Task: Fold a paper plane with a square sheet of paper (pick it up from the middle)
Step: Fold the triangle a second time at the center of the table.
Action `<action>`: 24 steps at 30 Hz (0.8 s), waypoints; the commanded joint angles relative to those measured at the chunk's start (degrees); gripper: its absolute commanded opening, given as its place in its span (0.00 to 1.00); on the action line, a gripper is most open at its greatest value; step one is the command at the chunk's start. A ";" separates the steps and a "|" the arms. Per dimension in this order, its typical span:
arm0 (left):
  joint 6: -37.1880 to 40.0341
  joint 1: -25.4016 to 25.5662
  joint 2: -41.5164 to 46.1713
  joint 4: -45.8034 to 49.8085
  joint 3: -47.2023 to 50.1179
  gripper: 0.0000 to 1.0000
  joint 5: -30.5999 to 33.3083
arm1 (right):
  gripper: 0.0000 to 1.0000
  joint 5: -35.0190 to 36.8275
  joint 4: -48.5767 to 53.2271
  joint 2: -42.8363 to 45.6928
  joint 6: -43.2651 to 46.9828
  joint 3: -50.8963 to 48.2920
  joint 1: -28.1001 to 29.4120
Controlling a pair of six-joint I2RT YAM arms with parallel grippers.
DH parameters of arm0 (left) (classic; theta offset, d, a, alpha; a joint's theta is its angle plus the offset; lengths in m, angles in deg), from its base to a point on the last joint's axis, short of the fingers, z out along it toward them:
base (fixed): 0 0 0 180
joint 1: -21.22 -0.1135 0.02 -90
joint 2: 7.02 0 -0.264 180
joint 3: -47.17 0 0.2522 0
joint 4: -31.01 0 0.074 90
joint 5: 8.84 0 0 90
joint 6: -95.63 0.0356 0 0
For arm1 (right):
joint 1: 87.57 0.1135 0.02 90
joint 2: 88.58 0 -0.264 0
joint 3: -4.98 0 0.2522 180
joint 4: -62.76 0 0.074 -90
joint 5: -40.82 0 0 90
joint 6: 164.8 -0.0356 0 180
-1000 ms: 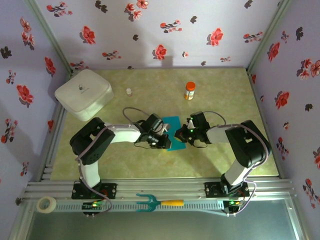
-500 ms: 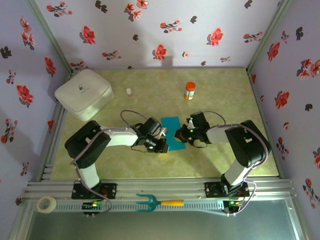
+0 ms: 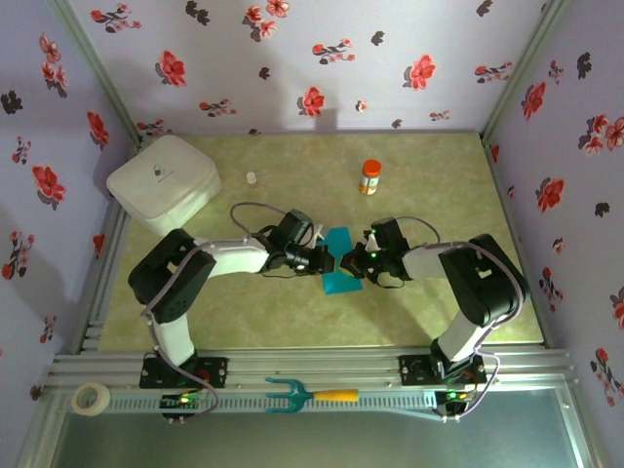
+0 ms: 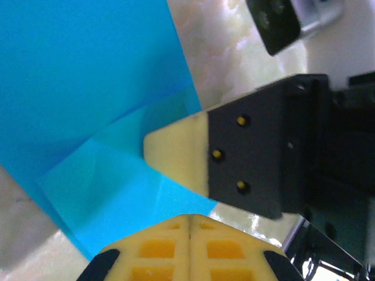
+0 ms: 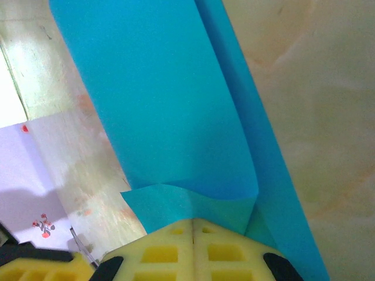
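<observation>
mid-table, right jaws clamp the square sheet of paper (image 3: pixel 337 277), left jaws shut and empty above it, bare table (image 3: pixel 292 322) around.

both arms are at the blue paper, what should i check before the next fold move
1. Left tool gripping the square sheet of paper: not ok, shut with no paper in it.
2. Right tool gripping the sheet: ok, shut, with the paper buckled at its tips.
3. Gap between the tools: cannot tell; the right tool's finger lies very near the left tool.
4. Fold pressed flat: not ok, the folded part curls over, rounded rather than creased.
5. Orange bottle and white box apart from the sheet: ok.
</observation>
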 commanded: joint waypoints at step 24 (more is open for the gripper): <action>5.25 2.08 -4.83 10.91 2.13 0.01 7.47 | 0.04 -0.60 4.80 -0.88 3.04 3.35 1.91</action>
